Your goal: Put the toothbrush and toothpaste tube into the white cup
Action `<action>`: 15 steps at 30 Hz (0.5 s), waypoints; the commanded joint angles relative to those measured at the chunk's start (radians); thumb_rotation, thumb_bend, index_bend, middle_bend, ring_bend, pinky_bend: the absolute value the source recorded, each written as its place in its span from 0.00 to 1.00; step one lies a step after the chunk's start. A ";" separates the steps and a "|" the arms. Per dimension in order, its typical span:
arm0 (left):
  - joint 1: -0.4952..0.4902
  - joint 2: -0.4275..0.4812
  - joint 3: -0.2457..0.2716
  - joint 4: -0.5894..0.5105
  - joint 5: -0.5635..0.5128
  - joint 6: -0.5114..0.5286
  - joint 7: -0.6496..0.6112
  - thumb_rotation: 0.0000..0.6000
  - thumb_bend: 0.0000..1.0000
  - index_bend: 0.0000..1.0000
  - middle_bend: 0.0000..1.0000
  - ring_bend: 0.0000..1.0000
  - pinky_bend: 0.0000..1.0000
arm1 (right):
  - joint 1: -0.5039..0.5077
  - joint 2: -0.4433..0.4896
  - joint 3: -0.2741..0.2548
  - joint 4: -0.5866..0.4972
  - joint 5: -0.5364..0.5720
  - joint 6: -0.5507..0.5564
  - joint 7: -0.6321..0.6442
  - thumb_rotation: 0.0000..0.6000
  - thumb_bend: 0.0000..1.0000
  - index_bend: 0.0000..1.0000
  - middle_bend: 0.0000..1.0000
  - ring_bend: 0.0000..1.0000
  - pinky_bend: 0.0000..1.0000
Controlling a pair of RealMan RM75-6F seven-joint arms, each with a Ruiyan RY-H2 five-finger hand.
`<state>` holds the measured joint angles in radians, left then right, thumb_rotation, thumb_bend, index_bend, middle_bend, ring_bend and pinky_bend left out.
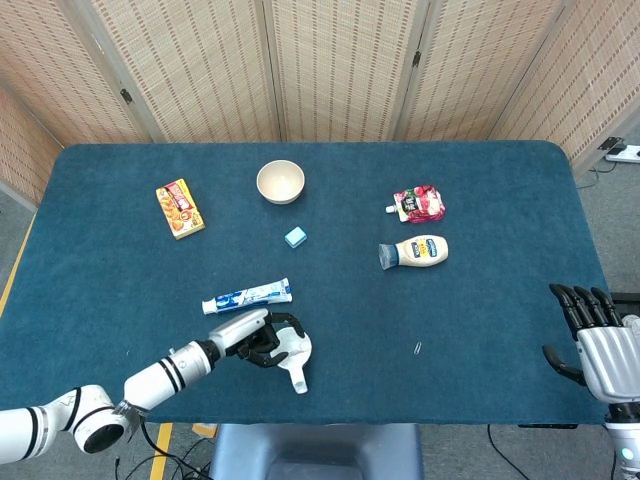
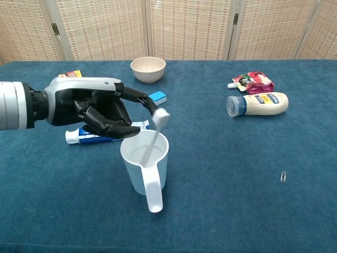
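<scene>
The white cup (image 2: 145, 163) stands near the table's front edge, its handle toward me. The white toothbrush (image 2: 159, 118) leans inside the cup, handle down and bristle head just above the rim. My left hand (image 2: 100, 108) hovers at the cup's left rim with its fingers apart; one fingertip is close to the brush head, and no grip shows. In the head view the left hand (image 1: 255, 338) partly covers the cup (image 1: 295, 355). The toothpaste tube (image 1: 247, 296) lies flat just behind the hand. My right hand (image 1: 600, 345) stays at the table's right edge, fingers straight, holding nothing.
A cream bowl (image 1: 280, 182) sits at the back, with an orange box (image 1: 180, 208) to its left and a small blue block (image 1: 295, 237) nearer. A mayonnaise bottle (image 1: 415, 252) and a red pouch (image 1: 420, 203) lie to the right. A paperclip (image 1: 417, 348) lies front right.
</scene>
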<state>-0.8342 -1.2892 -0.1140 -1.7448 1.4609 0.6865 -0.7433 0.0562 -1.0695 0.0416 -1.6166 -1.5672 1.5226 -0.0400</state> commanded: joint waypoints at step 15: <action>-0.007 0.101 -0.076 0.064 -0.150 0.059 0.167 1.00 0.47 0.35 1.00 0.97 1.00 | -0.006 0.002 0.000 -0.002 -0.010 0.015 0.000 1.00 0.20 0.00 0.14 0.10 0.10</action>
<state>-0.8371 -1.1932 -0.1699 -1.7223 1.3716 0.7337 -0.6606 0.0505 -1.0677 0.0411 -1.6185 -1.5773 1.5376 -0.0399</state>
